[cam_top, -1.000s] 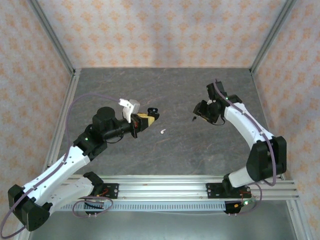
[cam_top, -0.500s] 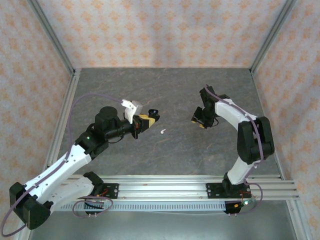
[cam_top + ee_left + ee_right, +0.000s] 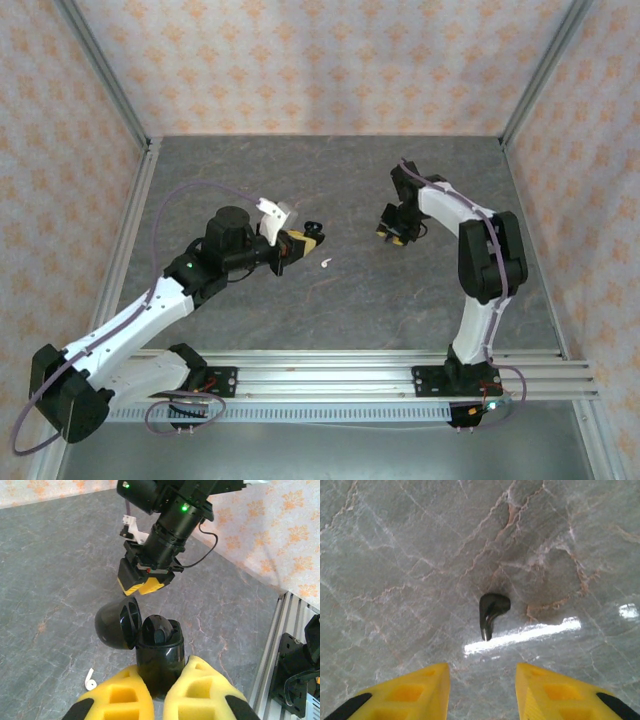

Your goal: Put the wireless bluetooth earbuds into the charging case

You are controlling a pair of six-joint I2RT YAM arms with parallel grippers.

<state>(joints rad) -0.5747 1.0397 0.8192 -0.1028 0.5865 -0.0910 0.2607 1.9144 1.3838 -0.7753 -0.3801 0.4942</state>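
A black earbud (image 3: 492,607) lies loose on the grey marble table (image 3: 250,170), well off to the right of the black charging case (image 3: 160,650) as the top view has it. Seen from the right wrist, it sits just beyond the yellow fingertips and in line with the gap between them. The right gripper (image 3: 482,690) hangs over it with its jaws parted and nothing between them, touching neither the earbud nor the case. A white earbud (image 3: 327,263) with a short stem lies on the table near the case, a little to its right and nearer the arm bases, apart from both grippers. The case stands upright with its lid (image 3: 117,625) swung open to the left in the left wrist view. A dark rounded shape sits in its mouth, though I cannot tell whether that is an earbud. The left gripper (image 3: 157,690) has its yellow fingers (image 3: 120,700) pressed against the case's lower body, one on either side, gripping it firmly.
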